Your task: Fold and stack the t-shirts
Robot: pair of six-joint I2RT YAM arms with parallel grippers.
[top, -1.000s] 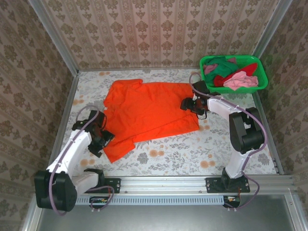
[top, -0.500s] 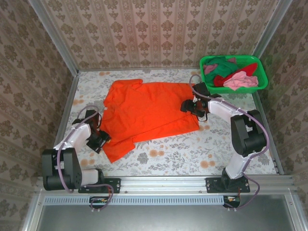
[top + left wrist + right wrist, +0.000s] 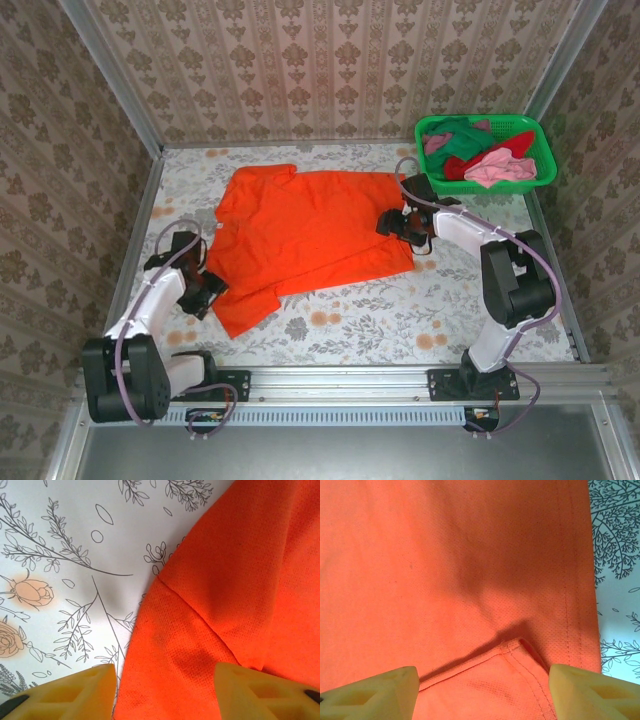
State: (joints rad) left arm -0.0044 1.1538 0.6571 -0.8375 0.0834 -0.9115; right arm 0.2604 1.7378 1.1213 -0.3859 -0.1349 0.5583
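A bright orange t-shirt (image 3: pixel 310 235) lies spread flat on the flowered table (image 3: pixel 360 320). My left gripper (image 3: pixel 205 290) is low at its near-left sleeve. In the left wrist view my left gripper (image 3: pixel 165 695) is open; the sleeve seam (image 3: pixel 200 615) and the cloth edge lie flat between its yellow fingers (image 3: pixel 70 692). My right gripper (image 3: pixel 397 222) is at the shirt's right hem. In the right wrist view my right gripper (image 3: pixel 482 695) is open over a turned-up hem corner (image 3: pixel 515 647). More t-shirts, pink (image 3: pixel 495 168), red (image 3: pixel 517 145) and dark green (image 3: pixel 460 133), sit bunched in the basket.
The green mesh basket (image 3: pixel 480 119) stands at the back right corner, just behind the right arm. Patterned walls with metal posts close in the table on three sides. Bare tablecloth runs along the near edge and to the left of the shirt.
The left arm has drawn its elbow back toward the near-left corner, and its gripper has come down slightly at the sleeve. The right gripper and the shirt have barely moved.
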